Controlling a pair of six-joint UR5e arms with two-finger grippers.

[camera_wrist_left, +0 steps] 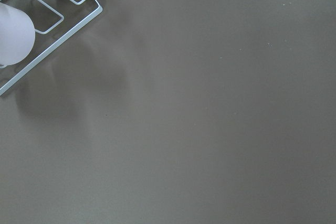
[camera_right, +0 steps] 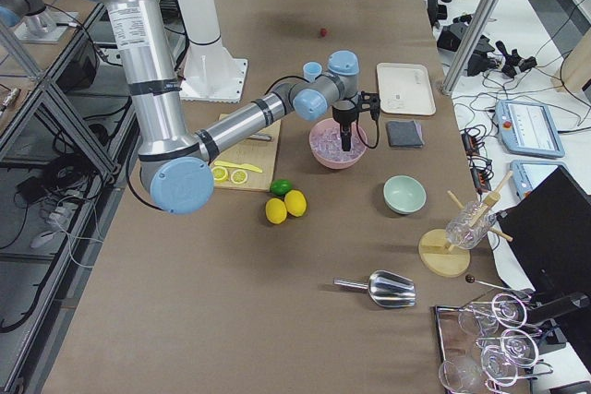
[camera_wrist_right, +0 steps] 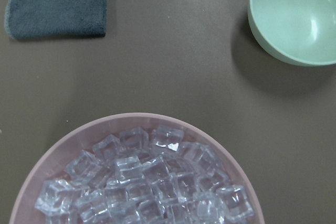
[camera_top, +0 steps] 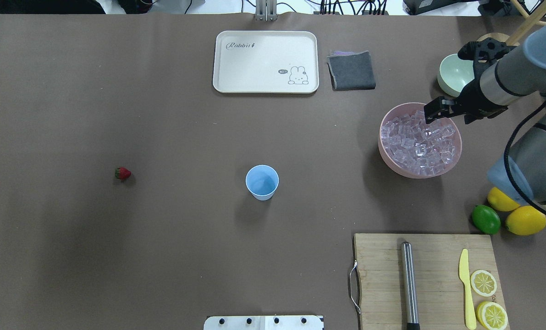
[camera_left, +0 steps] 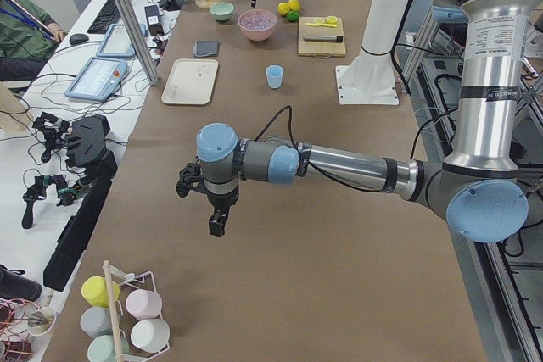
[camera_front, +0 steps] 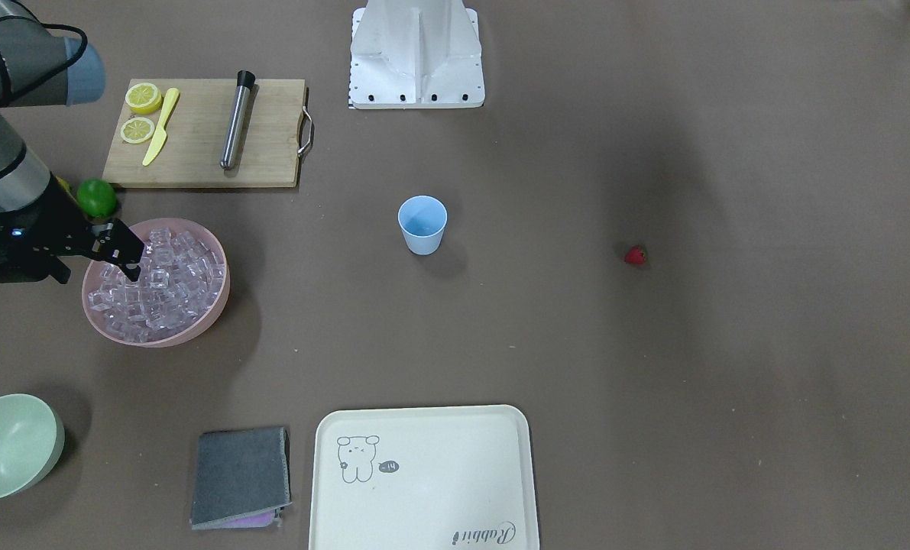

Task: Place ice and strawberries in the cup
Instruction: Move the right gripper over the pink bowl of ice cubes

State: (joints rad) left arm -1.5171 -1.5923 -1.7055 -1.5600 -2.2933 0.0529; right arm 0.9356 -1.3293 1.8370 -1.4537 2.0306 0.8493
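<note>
The light-blue cup [camera_top: 262, 182] stands upright mid-table, also in the front view [camera_front: 422, 224]. The strawberry [camera_top: 122, 173] lies alone on the robot's left side, also in the front view [camera_front: 635, 255]. Ice cubes [camera_top: 415, 142] fill the pink bowl [camera_top: 419, 175]; the right wrist view shows them [camera_wrist_right: 152, 182]. My right gripper [camera_top: 431, 112] hangs just over the bowl's far rim, pointing down, also in the front view [camera_front: 130, 260]; I cannot tell whether it is open. My left gripper [camera_left: 217, 225] hangs over bare table far from the cup; I cannot tell its state.
A cutting board [camera_top: 428, 279] with a metal muddler, yellow knife and lemon slices lies near the robot's right. A lime [camera_top: 486, 219] and lemons [camera_top: 525, 220] sit beside it. A green bowl [camera_top: 454, 73], grey cloth [camera_top: 351, 70] and tray [camera_top: 266, 62] lie at the far edge.
</note>
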